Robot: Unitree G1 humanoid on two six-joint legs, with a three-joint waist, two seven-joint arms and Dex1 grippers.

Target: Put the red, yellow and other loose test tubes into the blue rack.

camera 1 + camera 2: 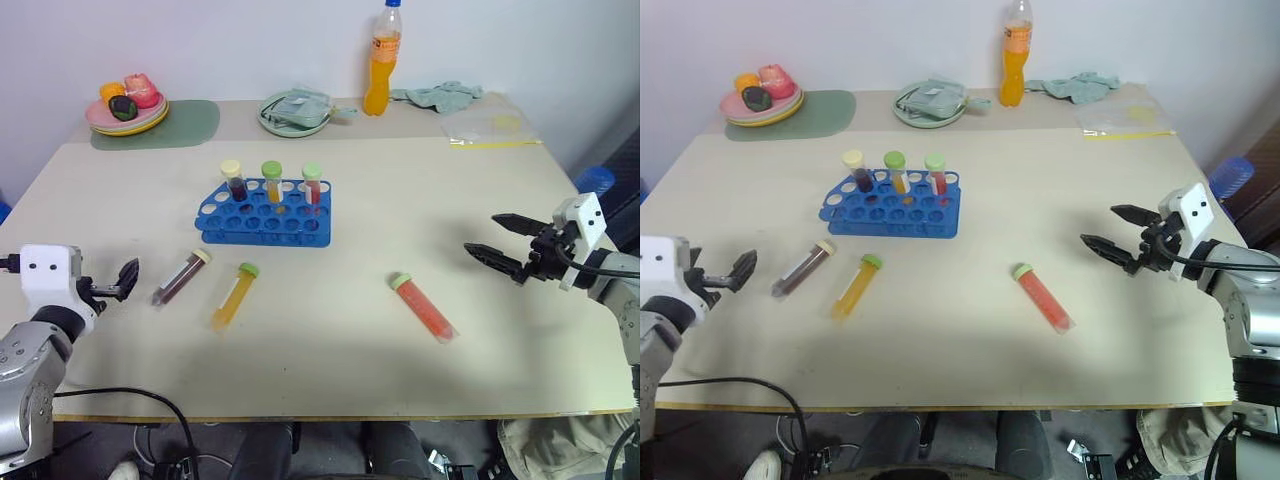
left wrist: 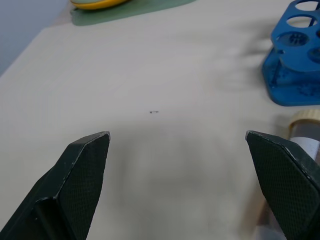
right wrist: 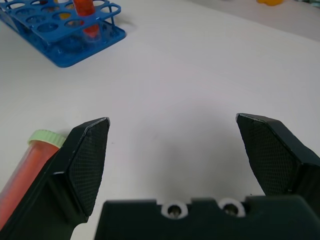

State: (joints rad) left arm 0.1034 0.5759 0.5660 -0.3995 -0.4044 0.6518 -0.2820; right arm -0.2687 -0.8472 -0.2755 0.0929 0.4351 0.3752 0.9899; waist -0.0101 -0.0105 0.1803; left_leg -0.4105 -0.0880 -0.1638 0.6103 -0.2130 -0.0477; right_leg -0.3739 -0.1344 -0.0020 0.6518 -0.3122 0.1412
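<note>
The blue rack point(image 1: 265, 212) stands left of the table's middle with three capped tubes upright in its back row. In front of it lie two loose test tubes: a dark maroon one with a cream cap point(image 1: 181, 277) and a yellow-orange one with a green cap point(image 1: 234, 296). A red-orange tube with a green cap point(image 1: 424, 307) lies further right. My left gripper point(image 1: 126, 280) hovers open just left of the maroon tube, whose cap point(image 2: 306, 120) shows beside one finger. Open and empty, my right gripper point(image 1: 483, 234) is to the right of the red-orange tube point(image 3: 30, 160).
At the back stand an orange drink bottle point(image 1: 381, 62), a pale green plate point(image 1: 294, 112), stacked plates of toy food point(image 1: 128, 108) on a green mat point(image 1: 190, 125), a crumpled cloth point(image 1: 440, 96) and a plastic bag point(image 1: 495, 128). The table's front edge point(image 1: 330, 410) is near.
</note>
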